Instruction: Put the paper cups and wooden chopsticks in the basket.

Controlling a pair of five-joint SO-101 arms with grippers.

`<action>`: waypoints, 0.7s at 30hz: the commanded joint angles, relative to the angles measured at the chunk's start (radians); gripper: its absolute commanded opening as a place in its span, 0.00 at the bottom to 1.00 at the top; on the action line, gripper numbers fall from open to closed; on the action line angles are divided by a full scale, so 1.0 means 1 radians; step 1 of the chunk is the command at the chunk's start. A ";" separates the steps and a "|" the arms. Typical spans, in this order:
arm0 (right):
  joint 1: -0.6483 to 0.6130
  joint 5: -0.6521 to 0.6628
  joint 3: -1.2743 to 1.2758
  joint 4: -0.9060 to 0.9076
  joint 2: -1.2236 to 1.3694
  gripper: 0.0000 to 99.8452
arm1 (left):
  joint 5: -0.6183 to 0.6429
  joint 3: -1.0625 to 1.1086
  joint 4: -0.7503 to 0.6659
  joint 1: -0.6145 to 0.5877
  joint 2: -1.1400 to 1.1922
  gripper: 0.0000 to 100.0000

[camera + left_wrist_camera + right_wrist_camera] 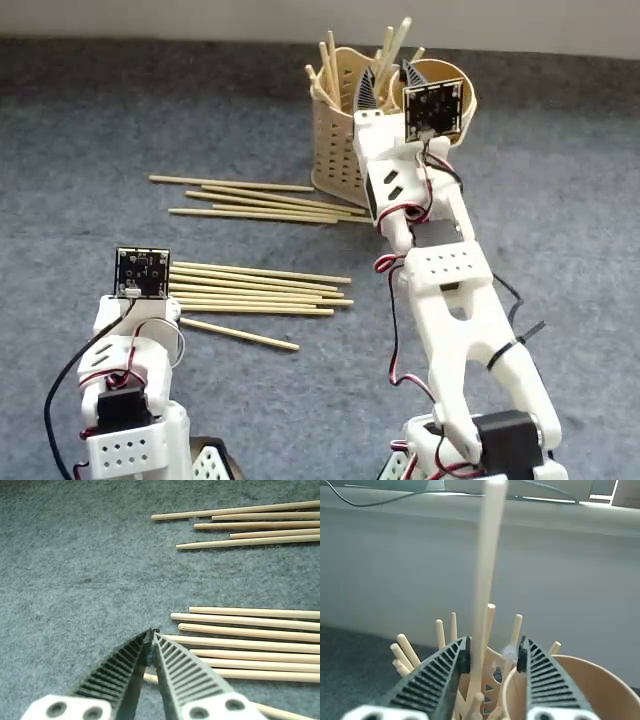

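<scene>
Dropping-in step: right pincer [493, 642] hangs over the far basket [335, 150], jaws parted around an upright chopstick [485, 580], seemingly loose. Left pincer [152, 634], closed and empty, sits by chopsticks [260, 290] on the table [100, 120]; next, grasp one.

**Grey fuzzy tabletop bears loose chopsticks and a basket**

The grey, fuzzy-covered table [90, 120] carries a bundle of chopsticks [250, 635] lying flat just beside the left gripper [151, 632] tips. One stray chopstick [240, 334] runs under that gripper, and a second bundle [260, 200] lies farther out. The basket [335, 160] stands on the covering beneath the right gripper [388, 82].
</scene>
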 commanded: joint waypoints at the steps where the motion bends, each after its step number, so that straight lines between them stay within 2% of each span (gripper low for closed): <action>1: -0.016 -0.005 -0.048 0.050 -0.156 0.14 | -0.008 0.019 -0.021 -0.010 -0.002 0.01; 7: -0.091 -0.005 -0.053 0.291 -0.349 0.12 | -0.008 0.019 -0.021 -0.010 -0.002 0.01; 13: -0.217 0.000 -0.053 0.524 -0.499 0.12 | -0.008 0.019 -0.026 -0.008 -0.002 0.01; 21: -0.394 0.002 -0.019 0.811 -0.590 0.12 | -0.008 0.019 -0.061 -0.018 -0.004 0.01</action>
